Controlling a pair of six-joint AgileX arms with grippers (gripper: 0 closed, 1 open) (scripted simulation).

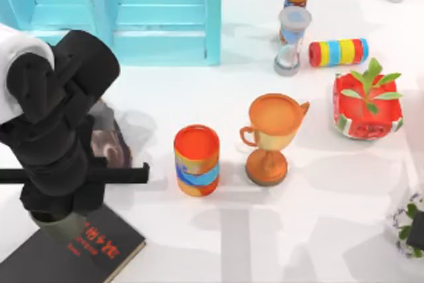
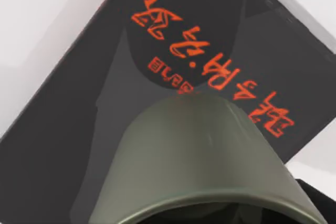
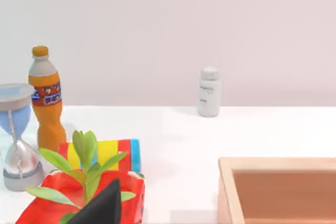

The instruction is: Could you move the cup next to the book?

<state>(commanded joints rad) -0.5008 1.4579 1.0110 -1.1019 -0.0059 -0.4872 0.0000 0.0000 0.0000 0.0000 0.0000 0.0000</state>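
white desk (image 1: 318,230): my left claw (image 1: 56,220) holds the cup (image 2: 205,156) above the book (image 2: 79,145); released here, it lands on the cover, not beside.

White table (image 1: 318,230), turquoise cabinet (image 1: 165,11) at back, plain pale wall (image 3: 210,24), perhaps pinkish.

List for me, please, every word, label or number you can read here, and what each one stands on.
Book: red-orange lettering in stylised characters on the black cover, with a smaller line beneath; I cannot read either.
Orange bottle: a dark label band, too small to read.
White bottle: faint marks on its label, too small to read.
The cup carries no text.
Nothing else legible.
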